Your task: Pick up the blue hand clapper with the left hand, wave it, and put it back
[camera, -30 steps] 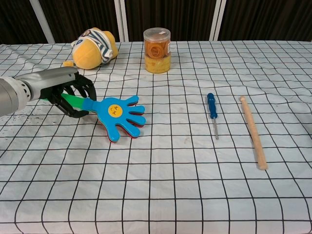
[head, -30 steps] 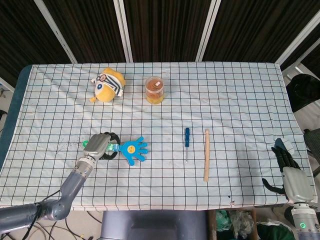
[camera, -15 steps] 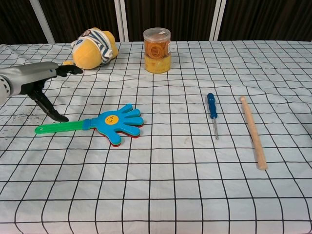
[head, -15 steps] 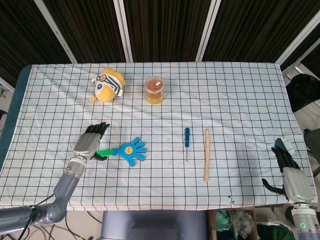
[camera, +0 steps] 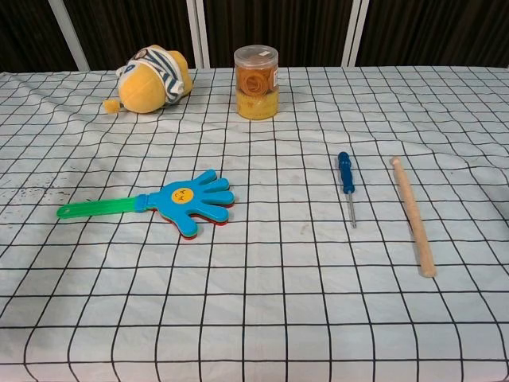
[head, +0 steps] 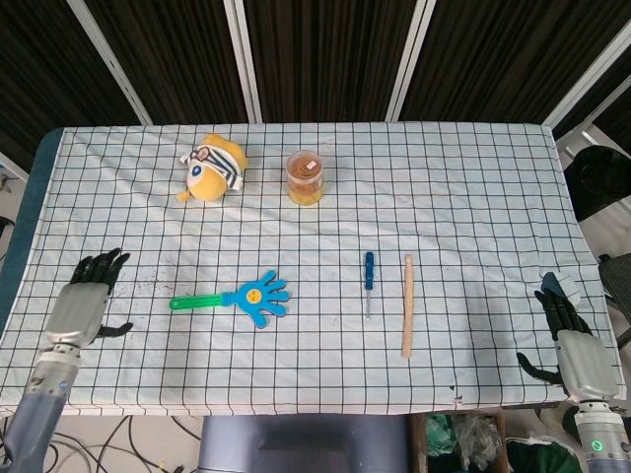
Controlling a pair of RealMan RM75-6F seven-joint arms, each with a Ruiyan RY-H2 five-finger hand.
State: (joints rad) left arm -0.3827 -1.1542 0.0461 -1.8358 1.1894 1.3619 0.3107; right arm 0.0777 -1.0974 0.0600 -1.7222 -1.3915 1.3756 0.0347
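Note:
The blue hand clapper [head: 254, 296] lies flat on the checked cloth, left of the middle, with its green handle [head: 196, 302] pointing left. The chest view shows the blue hand clapper [camera: 191, 200] in the same place, with nothing touching it. My left hand [head: 84, 303] hovers at the table's left edge, well left of the handle, fingers spread and empty. My right hand [head: 574, 345] hovers at the front right corner, fingers apart, holding nothing. Neither hand appears in the chest view.
A yellow plush toy [head: 216, 168] and an orange-filled jar [head: 306, 176] stand at the back. A blue-handled screwdriver [head: 369, 279] and a wooden stick [head: 406, 303] lie right of the middle.
My left hand let go of the clapper's handle, the clapper settled flat, and the hand drew away to the table's left edge. The right hand stayed still.

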